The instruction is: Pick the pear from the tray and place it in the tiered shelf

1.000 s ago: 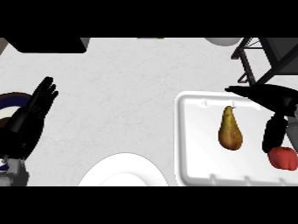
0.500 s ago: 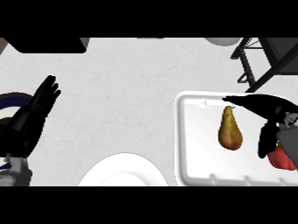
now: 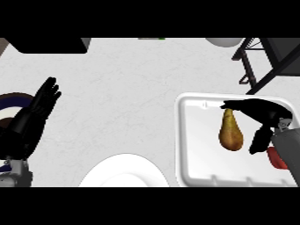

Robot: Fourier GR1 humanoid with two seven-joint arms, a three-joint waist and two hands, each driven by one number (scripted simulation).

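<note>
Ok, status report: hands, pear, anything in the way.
Right hand open over the tray, fingers at the pear, no grip yet. Left hand open, resting at the left. Red fruit beside the pear, partly hidden.

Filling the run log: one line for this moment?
right hand: open over pear | pear: in tray | left hand: resting

kitchen counter, pale marbled top, white plate, white tray with fruit, dark tiered shelf
</note>
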